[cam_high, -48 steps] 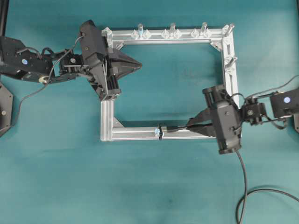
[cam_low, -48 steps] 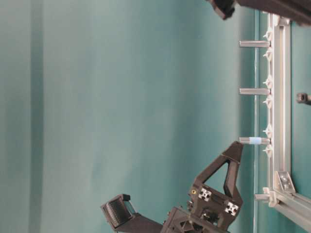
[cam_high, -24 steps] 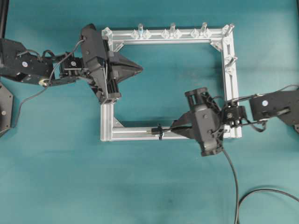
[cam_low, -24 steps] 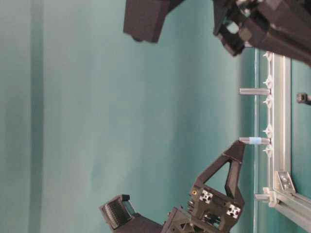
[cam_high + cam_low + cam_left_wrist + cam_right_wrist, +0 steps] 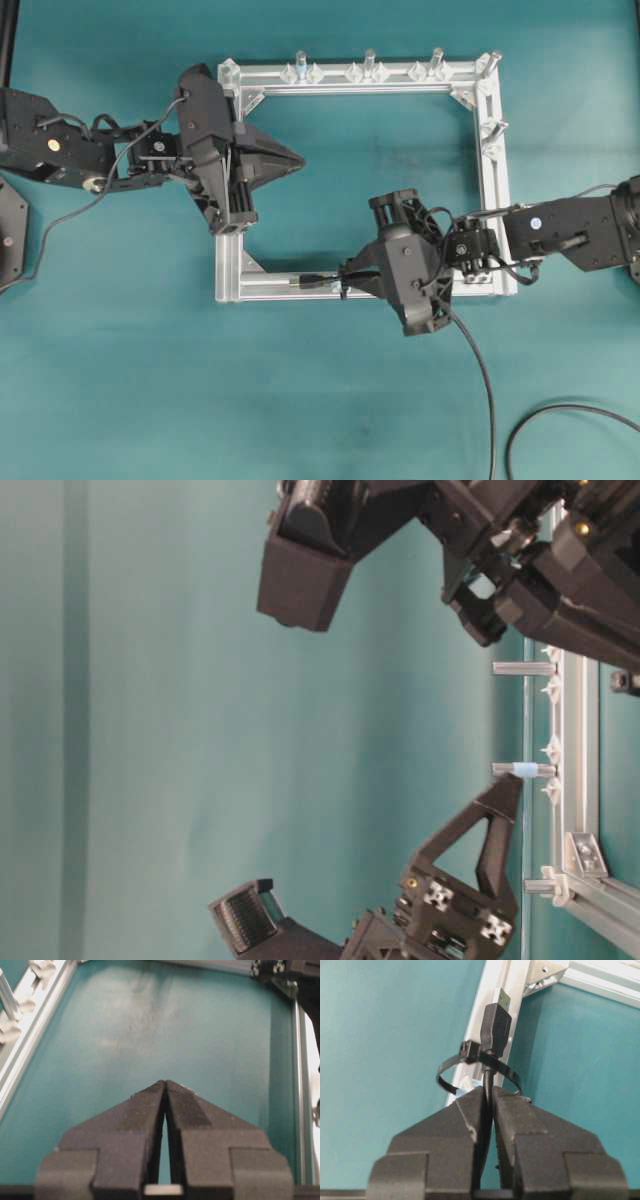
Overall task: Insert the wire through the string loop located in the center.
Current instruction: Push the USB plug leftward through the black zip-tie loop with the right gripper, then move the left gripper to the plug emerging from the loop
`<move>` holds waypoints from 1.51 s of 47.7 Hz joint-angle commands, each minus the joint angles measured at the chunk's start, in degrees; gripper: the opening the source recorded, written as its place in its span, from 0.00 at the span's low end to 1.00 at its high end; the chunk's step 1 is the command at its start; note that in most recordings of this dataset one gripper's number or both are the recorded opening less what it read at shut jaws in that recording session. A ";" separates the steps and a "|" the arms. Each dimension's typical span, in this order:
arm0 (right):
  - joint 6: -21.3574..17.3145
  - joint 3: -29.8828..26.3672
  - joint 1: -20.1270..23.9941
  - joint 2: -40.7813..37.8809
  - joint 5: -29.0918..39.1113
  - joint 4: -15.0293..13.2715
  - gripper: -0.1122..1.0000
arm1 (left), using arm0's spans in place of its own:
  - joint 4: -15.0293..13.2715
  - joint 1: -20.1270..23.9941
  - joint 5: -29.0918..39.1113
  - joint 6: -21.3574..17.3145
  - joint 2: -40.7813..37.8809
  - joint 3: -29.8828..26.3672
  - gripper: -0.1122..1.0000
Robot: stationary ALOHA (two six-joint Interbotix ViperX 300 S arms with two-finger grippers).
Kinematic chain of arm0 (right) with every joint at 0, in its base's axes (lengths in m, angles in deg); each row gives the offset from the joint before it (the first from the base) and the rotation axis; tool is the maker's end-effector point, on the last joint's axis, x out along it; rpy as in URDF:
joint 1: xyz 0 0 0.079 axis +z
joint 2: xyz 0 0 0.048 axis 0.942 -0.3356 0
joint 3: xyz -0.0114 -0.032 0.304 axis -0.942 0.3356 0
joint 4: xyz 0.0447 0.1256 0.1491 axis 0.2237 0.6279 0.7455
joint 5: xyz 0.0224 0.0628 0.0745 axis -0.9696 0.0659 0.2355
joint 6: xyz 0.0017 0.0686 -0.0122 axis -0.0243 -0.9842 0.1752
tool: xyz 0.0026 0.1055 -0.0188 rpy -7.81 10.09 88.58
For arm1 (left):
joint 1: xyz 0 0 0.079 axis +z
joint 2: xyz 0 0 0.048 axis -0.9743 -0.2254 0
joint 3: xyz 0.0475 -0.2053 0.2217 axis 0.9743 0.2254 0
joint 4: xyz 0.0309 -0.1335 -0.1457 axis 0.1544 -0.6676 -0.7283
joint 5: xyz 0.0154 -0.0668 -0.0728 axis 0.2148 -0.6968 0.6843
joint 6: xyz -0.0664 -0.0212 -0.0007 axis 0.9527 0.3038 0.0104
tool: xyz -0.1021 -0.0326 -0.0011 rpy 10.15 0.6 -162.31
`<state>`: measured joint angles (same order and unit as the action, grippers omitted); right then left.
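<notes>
The big teal table [image 5: 120,400] holds a square frame of silver metal bars [image 5: 495,200] lying flat, so the bars stay put while the arms work.

The left black robot gripper [image 5: 290,157] hangs over the open middle of the frame, out of the way. Its two fingers are pressed together with nothing between them.

The right black robot gripper [image 5: 489,1091] sits low by the near bar. Its fingers are squeezed tight on the long thin black wire [image 5: 489,1077], just behind the plug, so the floppy wire points straight and does not bend.

The tiny black string loop [image 5: 451,1066] is tied on that bar and stands up, making a little hole. The wire's black plug with its yellowish metal tip [image 5: 503,999] has already poked through the loop and lies along the bar past it. I think the wire only needs to go in a bit more.
</notes>
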<state>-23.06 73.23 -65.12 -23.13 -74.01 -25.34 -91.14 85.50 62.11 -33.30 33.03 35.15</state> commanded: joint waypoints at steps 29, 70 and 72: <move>0.09 -0.70 -0.26 0.79 -0.35 -0.35 0.16 | 0.18 -9.05 2.29 0.35 1.32 -2.55 0.10; 0.09 -0.70 -0.18 0.79 -0.53 -0.62 0.16 | 0.18 -16.44 7.91 0.26 0.70 -3.96 0.10; 0.18 -0.70 -0.26 0.79 -0.53 -0.62 0.16 | 0.18 -16.44 8.88 0.26 0.62 -4.22 0.10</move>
<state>-22.97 73.14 -65.21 -23.13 -74.01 -25.78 -91.14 68.98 70.02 -33.30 32.94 32.33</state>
